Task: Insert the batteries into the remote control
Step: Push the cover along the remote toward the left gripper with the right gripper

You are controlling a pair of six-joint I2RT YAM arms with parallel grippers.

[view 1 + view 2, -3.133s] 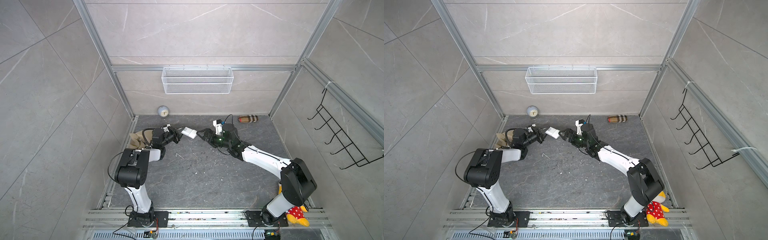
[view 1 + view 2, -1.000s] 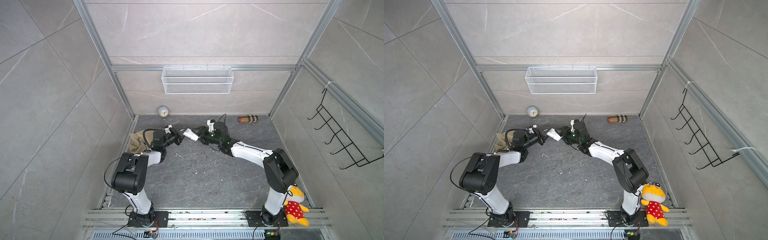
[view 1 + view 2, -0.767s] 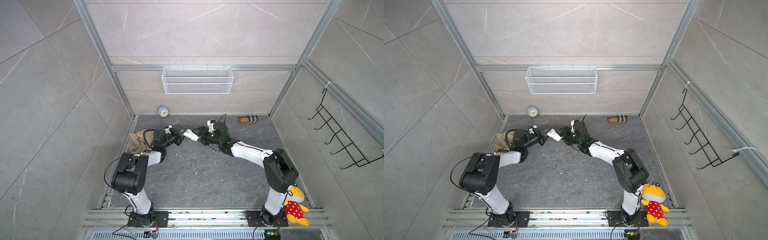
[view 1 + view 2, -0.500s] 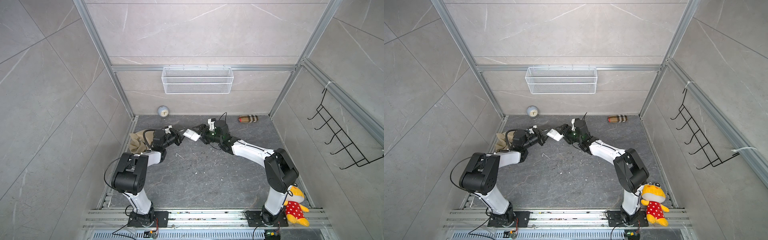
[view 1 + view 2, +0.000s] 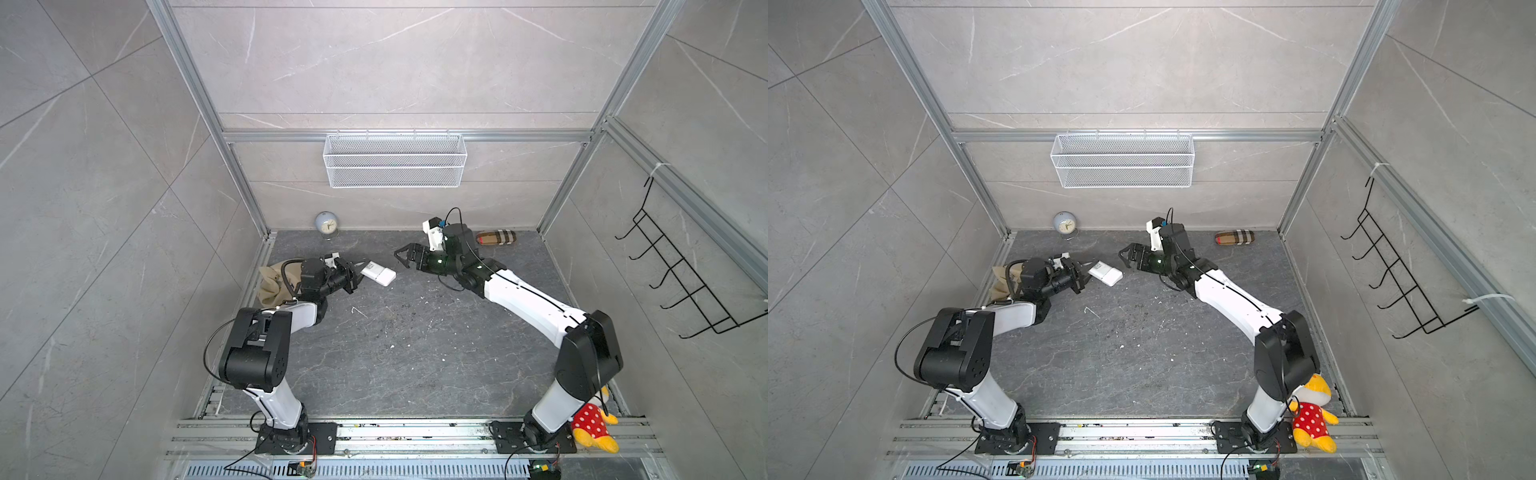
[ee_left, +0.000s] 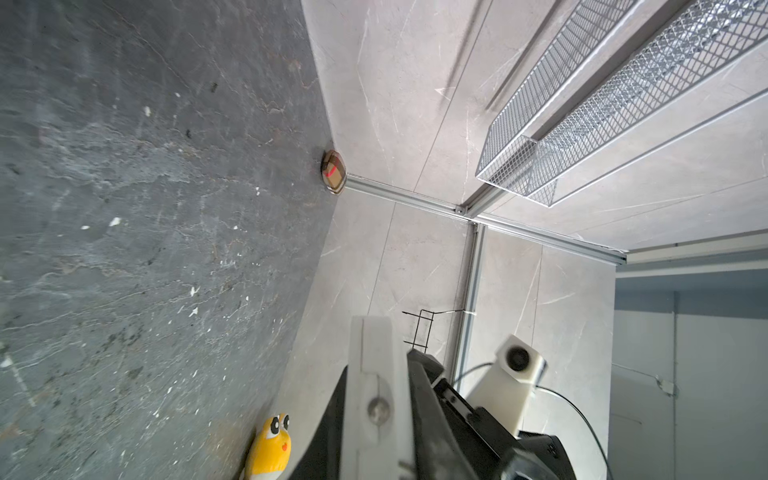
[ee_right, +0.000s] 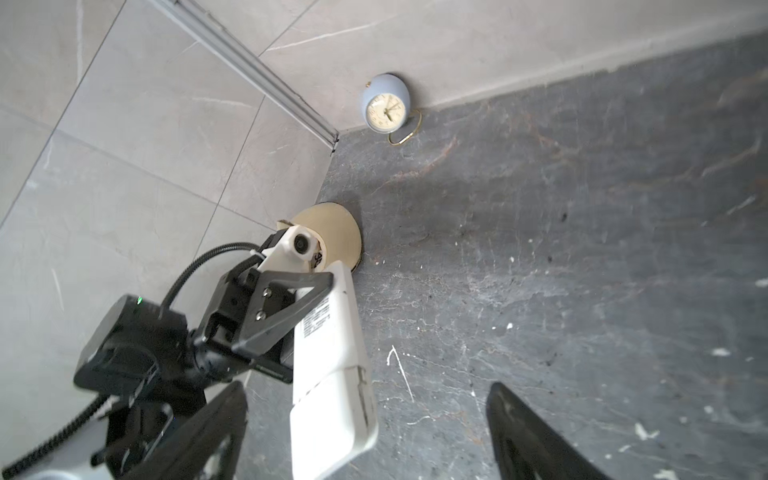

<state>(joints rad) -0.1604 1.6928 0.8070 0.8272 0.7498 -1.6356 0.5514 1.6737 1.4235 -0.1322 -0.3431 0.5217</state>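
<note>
Remote control (image 5: 378,274) hangs in the air above the desk (image 5: 415,353), gripped at one end by the left claw (image 5: 356,274), which is clenched on its broad faces. The right claw (image 5: 402,259) faces its free end, close but apart, jaws spread wide and holding nothing. In the right wrist view the remote's back shows, printed label near the grip. The cover panel at the free end looks to be on, though I cannot tell whether it is latched. No batteries are visible on the desk or in either claw, and whether they already sit inside cannot be told. My judgement: the step in hand concerns that cover end. The right claw should come in square along the remote's long axis and press or slide the panel without twisting. The left grip needs to stay firm and clear of the panel, since smooth plastic held at one end may pivot or slip under a push. Surroundings: a clock (image 5: 326,222) by the back wall, tan cloth (image 5: 272,282) behind the left arm, a plaid pouch (image 5: 496,238) behind the right wrist, a wire basket (image 5: 395,166) on the wall and a plush toy (image 5: 592,424) at the right arm's base. All are well apart from the work. Nothing lies between the claws; only scattered white specks dot the desk below.
</note>
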